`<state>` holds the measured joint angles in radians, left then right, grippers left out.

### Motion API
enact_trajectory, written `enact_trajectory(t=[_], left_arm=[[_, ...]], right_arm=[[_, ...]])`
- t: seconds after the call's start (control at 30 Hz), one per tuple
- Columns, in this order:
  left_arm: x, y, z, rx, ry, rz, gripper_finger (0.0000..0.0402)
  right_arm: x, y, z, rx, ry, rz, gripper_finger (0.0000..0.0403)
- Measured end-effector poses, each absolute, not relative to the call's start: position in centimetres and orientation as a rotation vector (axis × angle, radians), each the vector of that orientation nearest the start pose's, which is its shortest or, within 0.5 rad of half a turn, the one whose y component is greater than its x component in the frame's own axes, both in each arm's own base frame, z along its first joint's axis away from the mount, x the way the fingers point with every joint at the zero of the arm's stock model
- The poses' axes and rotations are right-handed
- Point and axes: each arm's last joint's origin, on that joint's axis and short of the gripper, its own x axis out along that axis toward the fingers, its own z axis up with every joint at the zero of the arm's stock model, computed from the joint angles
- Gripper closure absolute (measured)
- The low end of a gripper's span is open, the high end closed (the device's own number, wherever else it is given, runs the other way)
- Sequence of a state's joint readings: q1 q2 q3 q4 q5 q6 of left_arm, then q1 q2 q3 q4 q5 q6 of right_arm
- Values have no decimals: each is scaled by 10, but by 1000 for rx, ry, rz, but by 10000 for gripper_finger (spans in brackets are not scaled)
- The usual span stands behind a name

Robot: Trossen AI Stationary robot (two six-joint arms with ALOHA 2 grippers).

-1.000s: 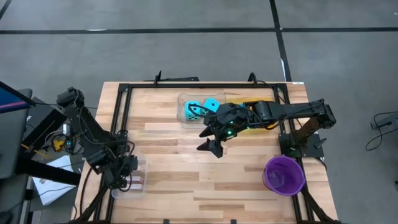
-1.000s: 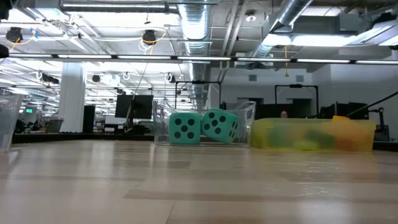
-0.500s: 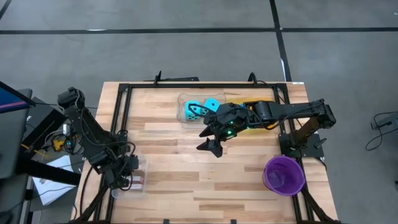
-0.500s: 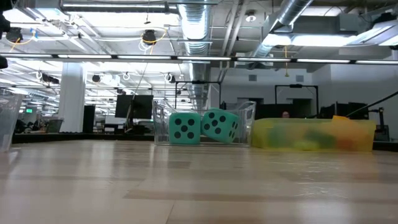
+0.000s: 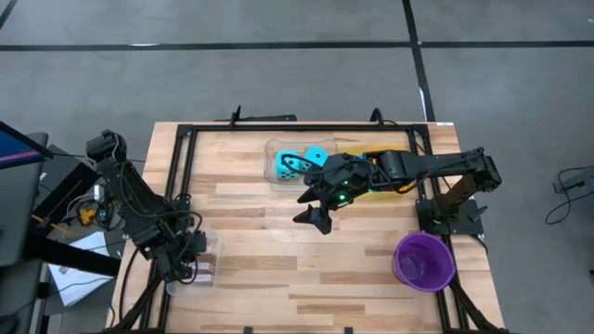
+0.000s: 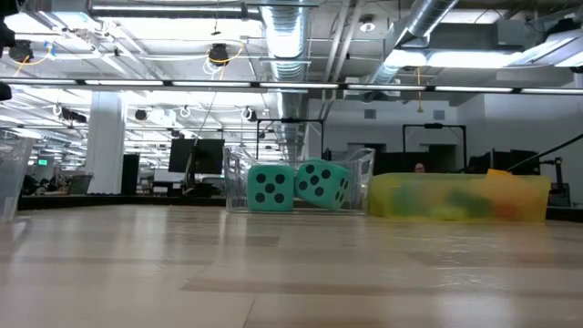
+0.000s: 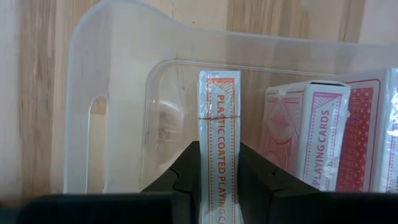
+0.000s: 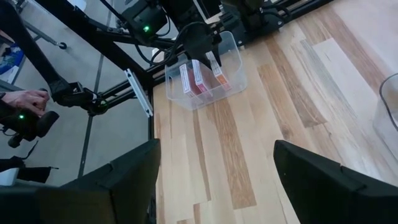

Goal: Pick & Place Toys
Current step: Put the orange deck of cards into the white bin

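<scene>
Nothing is changing from a second ago: your right claw (image 5: pixel 314 208) is still hanging wide open above the bench (image 5: pixel 278 269), near the dice (image 5: pixel 302 163) in their clear tray (image 5: pixel 271 169); your left claw (image 7: pixel 219 167) is gripping a card pack (image 7: pixel 218 124), so no toy is moving yet

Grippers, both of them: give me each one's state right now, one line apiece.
Left gripper: shut on a card box, standing in the clear tray.
Right gripper: open, holding nothing, over the bare table.
</scene>
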<state>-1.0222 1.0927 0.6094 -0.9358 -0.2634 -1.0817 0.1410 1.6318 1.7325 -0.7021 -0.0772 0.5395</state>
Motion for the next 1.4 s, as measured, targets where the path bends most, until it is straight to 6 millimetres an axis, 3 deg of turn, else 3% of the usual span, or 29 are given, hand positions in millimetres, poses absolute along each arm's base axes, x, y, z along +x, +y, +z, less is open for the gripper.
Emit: enact_trajectory(t=[1.4], left_arm=[[85, -125, 184, -44, 1243, 31, 343]], right_arm=[[350, 50, 397, 476, 639, 39, 99]])
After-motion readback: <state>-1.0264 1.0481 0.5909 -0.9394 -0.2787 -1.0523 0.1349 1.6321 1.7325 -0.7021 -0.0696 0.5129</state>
